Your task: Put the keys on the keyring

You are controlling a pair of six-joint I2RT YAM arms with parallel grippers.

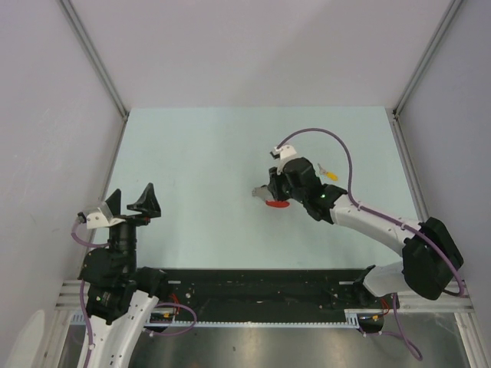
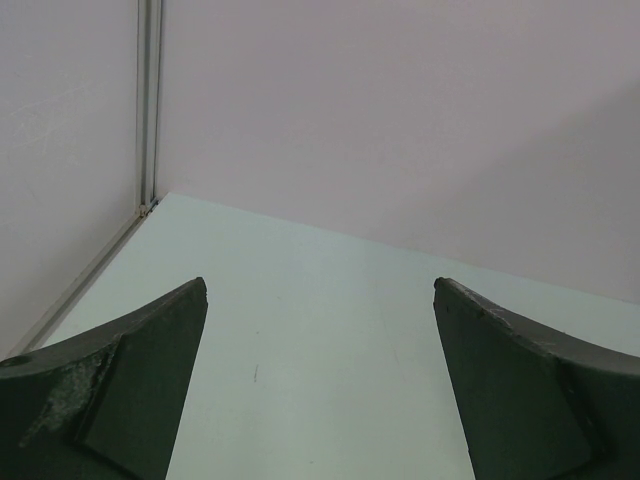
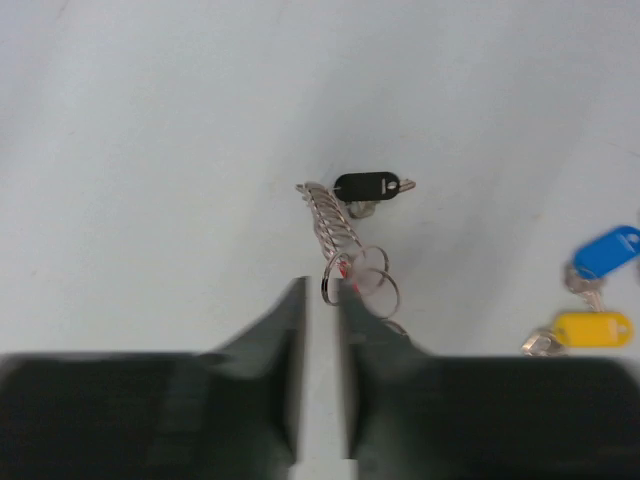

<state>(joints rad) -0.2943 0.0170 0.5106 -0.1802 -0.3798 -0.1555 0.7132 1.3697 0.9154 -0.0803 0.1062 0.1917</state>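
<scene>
No writing or brand marks are showing on anything in view. The right arm is reaching out from its base across the table (image 1: 199,169), its wrist bent down so the right gripper (image 3: 321,300) is pointing at the surface; its fingers (image 3: 283,330) are standing nearly closed with only a thin slit between them, and whether they are pinching anything cannot be told. The keyring (image 3: 345,250) is lying just at those fingertips: silvery rings and a coiled chain, with a bit of red peeking beside the right finger, and its red loop (image 1: 277,203) is showing under the gripper in the top view. A black key (image 3: 368,185) is lying at the far end of the keyring's chain. A blue key (image 3: 608,250) and a yellow key (image 3: 592,328) are lying close together, well right of the keyring. The left arm is folded near its base, far left of the keyring, its left gripper (image 2: 320,390) raised with jaws spread wide and holding nothing.
</scene>
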